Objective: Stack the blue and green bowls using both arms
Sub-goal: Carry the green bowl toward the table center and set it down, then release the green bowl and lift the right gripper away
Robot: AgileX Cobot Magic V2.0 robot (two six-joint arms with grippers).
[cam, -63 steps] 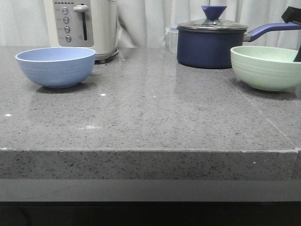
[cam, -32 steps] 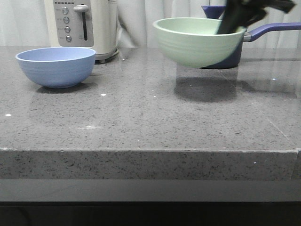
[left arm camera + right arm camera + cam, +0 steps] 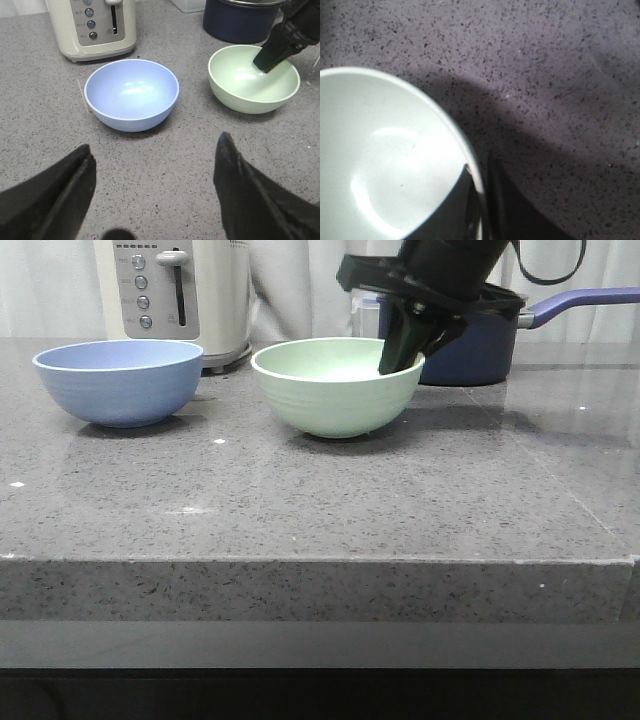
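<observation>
The right gripper (image 3: 402, 358) hides part of the green bowl (image 3: 335, 386) rim — and the saucepan (image 3: 468, 345) behind. The toaster (image 3: 172, 295) is cropped at top.

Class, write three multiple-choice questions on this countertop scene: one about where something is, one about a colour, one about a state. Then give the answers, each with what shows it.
1. Where does the green bowl sit relative to the blue bowl in the front view?
A. To its right
B. Stacked inside it
C. To its left

2. What colour is the saucepan behind the green bowl?
A. Red
B. Dark navy
C. White

3. How is the right pincer engaged with the green bowl?
A. Well away from it
B. Resting upside down under it
C. Closed on its rim

Answers:
1 A: the two bowls stand apart on the counter, green on the right.
2 B: its body is dark navy with a lighter blue handle.
3 C: the right wrist view shows one finger inside the rim and one outside.

The left pincer hangs open near the blue bowl.
</observation>
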